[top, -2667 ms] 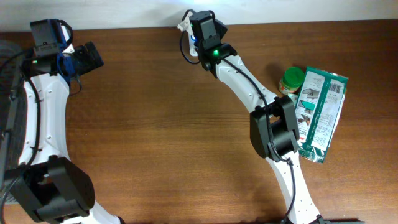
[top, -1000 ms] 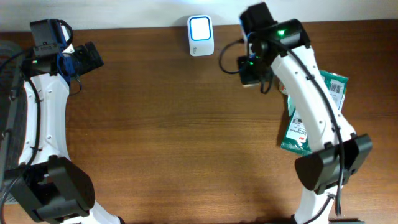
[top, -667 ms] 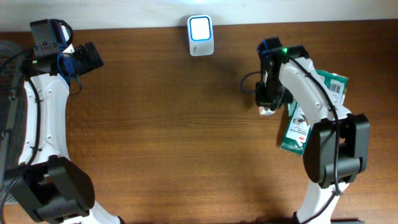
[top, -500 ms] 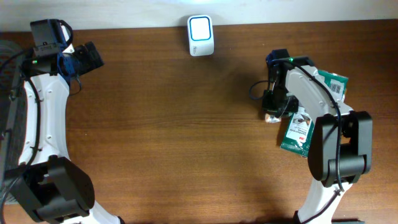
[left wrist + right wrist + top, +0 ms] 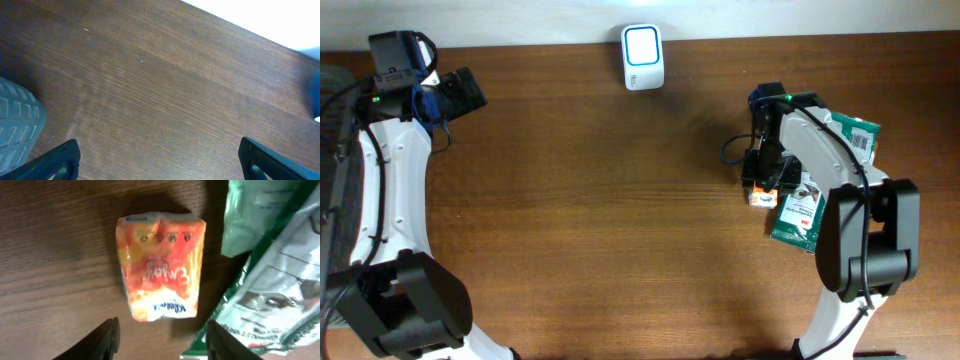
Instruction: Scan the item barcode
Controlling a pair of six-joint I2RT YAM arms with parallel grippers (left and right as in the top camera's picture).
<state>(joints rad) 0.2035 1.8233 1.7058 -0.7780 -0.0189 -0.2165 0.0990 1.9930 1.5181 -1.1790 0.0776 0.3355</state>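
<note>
Tissue pack [image 5: 161, 267] is orange-yellow with a shiny wrap, lying flat on the tabletop [image 5: 600, 200] around 3 o'clock, with a green bag [image 5: 270, 280] right at its 3 o'clock. Right claw [image 5: 165, 337] hangs over it spread open, gripping nothing, and the left claw [image 5: 160, 160] is wide open too.

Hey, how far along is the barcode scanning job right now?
Done, it seems: the orange tissue packet lies on the table beside the green pouch, brought over from the lit scanner. In hand: nothing; the right claw stands open above the packet. Left: likely just withdrawing the arm.
</note>
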